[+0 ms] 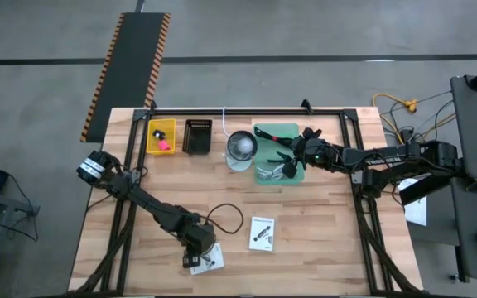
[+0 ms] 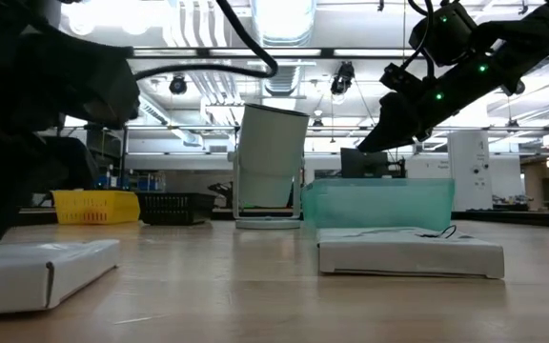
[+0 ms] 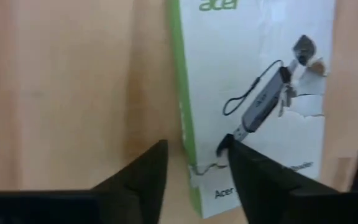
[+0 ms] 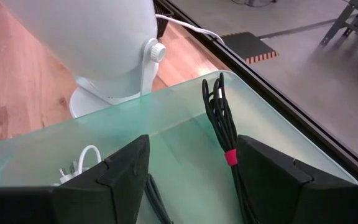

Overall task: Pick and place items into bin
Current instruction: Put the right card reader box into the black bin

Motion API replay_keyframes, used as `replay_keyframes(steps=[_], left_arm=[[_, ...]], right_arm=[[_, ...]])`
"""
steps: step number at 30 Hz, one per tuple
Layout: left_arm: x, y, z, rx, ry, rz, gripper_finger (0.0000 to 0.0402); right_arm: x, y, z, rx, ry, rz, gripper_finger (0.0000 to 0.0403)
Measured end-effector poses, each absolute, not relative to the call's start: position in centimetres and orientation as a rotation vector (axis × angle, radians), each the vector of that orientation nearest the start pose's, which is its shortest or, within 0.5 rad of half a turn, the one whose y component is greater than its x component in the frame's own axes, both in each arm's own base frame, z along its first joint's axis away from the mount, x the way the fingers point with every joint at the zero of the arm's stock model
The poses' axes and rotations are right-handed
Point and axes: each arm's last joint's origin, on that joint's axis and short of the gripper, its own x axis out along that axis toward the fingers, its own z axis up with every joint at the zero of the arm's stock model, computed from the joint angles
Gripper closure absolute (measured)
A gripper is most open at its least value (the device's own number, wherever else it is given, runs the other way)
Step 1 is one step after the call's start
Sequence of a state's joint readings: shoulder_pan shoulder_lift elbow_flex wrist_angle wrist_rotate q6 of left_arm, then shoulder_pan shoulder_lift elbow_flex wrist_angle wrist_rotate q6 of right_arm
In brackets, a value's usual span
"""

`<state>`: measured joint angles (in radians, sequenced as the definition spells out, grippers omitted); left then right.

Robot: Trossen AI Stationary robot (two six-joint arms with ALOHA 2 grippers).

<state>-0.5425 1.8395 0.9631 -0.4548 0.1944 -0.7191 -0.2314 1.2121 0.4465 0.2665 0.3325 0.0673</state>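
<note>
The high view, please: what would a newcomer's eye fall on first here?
Probably the translucent green bin at the table's far edge, with the right gripper hovering open over it above a bundled black cable. Next, the left gripper at the near edge, down over a white packet, its fingers straddling the packet's edge. A second white packet lies nearby.

Green-edged white packet point(image 3: 253, 93); seemingly translucent green bin point(image 4: 185, 124) (black cable point(image 4: 219, 118)).

The table point(image 1: 305, 223) is pale, matt wood planks with visible grain. At centre top, the bin point(image 4: 185, 130) is smooth, translucent green plastic. The white packet point(image 3: 260, 93) looks like glossy printed card, torn at its right edge.
</note>
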Motion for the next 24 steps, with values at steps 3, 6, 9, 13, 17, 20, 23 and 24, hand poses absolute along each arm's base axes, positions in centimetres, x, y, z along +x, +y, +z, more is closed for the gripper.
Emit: replay_keyframes(steps=[3, 6, 9, 13, 17, 20, 23, 24], left_arm=[[27.0, -17.0, 11.1, -0.376, 1.477, -0.148, 0.0301], [27.1, -17.0, 11.1, -0.387, 1.483, -0.158, 0.0352], [27.0, -16.9, 11.2, -0.388, 1.483, -0.158, 0.0390], [27.0, -16.8, 11.8, -0.381, 1.468, -0.177, 0.0393], [26.9, -16.8, 13.1, -0.388, 1.433, -0.201, 0.0400], [26.8, -16.6, 14.5, -0.396, 1.386, -0.224, 0.0401], [26.3, -16.3, 15.5, -0.375, 1.361, -0.207, 0.0401], [26.2, -16.1, 15.9, -0.367, 1.347, -0.209, 0.0401]], right_arm=[[22.1, -6.2, 17.9, 0.039, 0.486, -0.569, 0.0177], [22.1, -6.2, 17.9, 0.039, 0.486, -0.569, 0.0177], [22.1, -6.2, 17.9, 0.039, 0.486, -0.569, 0.0177], [22.1, -6.2, 17.9, 0.039, 0.486, -0.569, 0.0177], [22.1, -6.2, 17.9, 0.039, 0.487, -0.569, 0.0177], [22.1, -6.2, 17.9, 0.039, 0.487, -0.569, 0.0177], [22.1, -6.2, 17.9, 0.039, 0.487, -0.569, 0.0177], [22.1, -6.2, 17.9, 0.039, 0.487, -0.569, 0.0177]])
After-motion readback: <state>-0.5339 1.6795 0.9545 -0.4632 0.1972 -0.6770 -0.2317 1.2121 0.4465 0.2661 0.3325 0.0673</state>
